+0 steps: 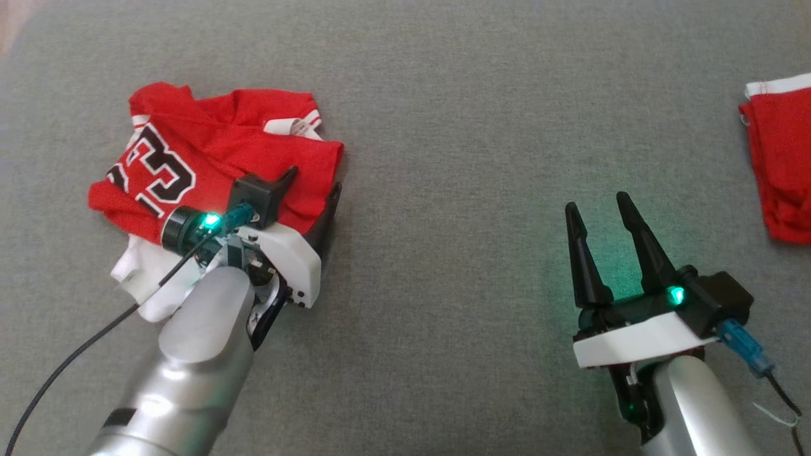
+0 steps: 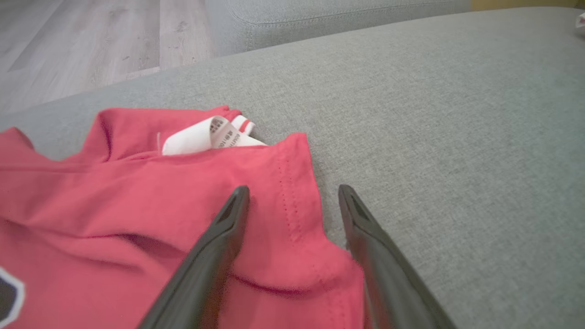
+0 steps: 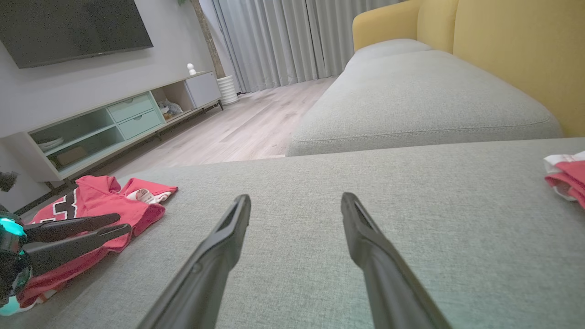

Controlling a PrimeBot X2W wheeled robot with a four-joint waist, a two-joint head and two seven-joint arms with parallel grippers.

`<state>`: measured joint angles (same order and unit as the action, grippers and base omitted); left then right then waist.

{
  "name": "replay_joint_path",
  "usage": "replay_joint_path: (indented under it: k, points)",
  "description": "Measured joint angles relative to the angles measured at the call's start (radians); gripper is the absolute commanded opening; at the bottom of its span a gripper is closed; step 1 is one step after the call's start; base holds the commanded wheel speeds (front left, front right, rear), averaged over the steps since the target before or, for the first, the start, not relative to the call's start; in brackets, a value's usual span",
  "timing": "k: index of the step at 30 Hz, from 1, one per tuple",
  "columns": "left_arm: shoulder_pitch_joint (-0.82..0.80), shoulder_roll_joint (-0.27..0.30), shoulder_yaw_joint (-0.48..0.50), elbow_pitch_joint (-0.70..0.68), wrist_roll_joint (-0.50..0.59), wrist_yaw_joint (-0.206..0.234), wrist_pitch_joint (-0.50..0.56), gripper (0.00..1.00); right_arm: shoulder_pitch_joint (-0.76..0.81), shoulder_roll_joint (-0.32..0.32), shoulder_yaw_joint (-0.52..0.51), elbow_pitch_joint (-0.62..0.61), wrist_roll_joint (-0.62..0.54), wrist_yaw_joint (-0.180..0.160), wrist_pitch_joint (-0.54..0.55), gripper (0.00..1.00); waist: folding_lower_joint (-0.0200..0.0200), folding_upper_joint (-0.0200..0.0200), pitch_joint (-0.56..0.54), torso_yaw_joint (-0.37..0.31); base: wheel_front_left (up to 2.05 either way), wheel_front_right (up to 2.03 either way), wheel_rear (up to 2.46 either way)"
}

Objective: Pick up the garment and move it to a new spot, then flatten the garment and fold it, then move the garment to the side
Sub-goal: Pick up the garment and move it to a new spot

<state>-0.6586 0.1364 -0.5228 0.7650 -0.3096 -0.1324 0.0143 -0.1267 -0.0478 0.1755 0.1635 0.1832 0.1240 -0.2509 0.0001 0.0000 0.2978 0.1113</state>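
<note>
Garment [image 1: 209, 158] lies under the left tool [image 1: 314, 178], whose jaws are spread apart and grasp nothing. In the left wrist view the left tool [image 2: 293, 188] stands across the right edge of the garment [image 2: 137, 205]. One finger is above the red cloth, and the other finger [image 2: 379, 256] is above the grey sofa seat [image 2: 457, 137], just beside the hem. Whether the fingertips touch the cloth, I cannot tell. Beyond the tips a white label [image 2: 201, 137] sticks out from a fold.

The garment is red, with a large black number [image 1: 155, 171] edged in white. It lies crumpled on the left part of the sofa seat [image 1: 443, 95], and some white cloth shows under it near the left arm.

The right tool [image 1: 597, 201] is well apart from it at the lower right, also released, with the grey seat under its fingers. In the right wrist view the right tool [image 3: 292, 196] points along the seat, and the left tool [image 3: 122, 222] is over the garment [image 3: 91, 196] at the far left. A second red cloth [image 1: 782, 164] with white trim lies at the right edge of the seat.
</note>
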Motion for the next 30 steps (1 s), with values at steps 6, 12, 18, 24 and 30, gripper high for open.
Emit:
replay_joint_path:
  k: [6,12,18,24,30]
  points:
    - [-0.035,0.0,-0.058,0.053,-0.045,0.0,-0.008,1.0,-0.009,0.0,0.005,0.0,0.0,0.0,0.0,1.0,0.0,0.0,0.02,-0.022,0.0,0.0,0.0]
    - [-0.042,0.006,-0.085,0.075,-0.072,0.0,-0.045,0.0,-0.009,0.0,0.008,0.006,0.0,0.0,0.0,1.0,-0.0001,0.0,0.014,-0.028,0.0,0.0,0.0]
    - [-0.048,0.021,-0.091,0.073,-0.071,0.003,-0.151,0.0,-0.009,0.0,0.006,0.025,0.0,0.0,0.0,1.0,-0.0002,0.0,-0.022,-0.025,0.0,0.0,0.0]
    - [-0.094,0.035,-0.031,-0.04,-0.097,0.01,-0.243,0.0,-0.007,0.0,0.005,0.03,0.008,0.0,0.0,1.0,-0.0002,0.0,-0.063,-0.027,0.0,0.0,0.0]
    - [-0.175,0.078,0.034,-0.248,-0.113,0.014,-0.263,0.0,-0.007,0.0,0.016,0.027,0.034,0.0,0.0,1.0,-0.0002,0.0,-0.078,-0.067,0.0,0.0,0.0]
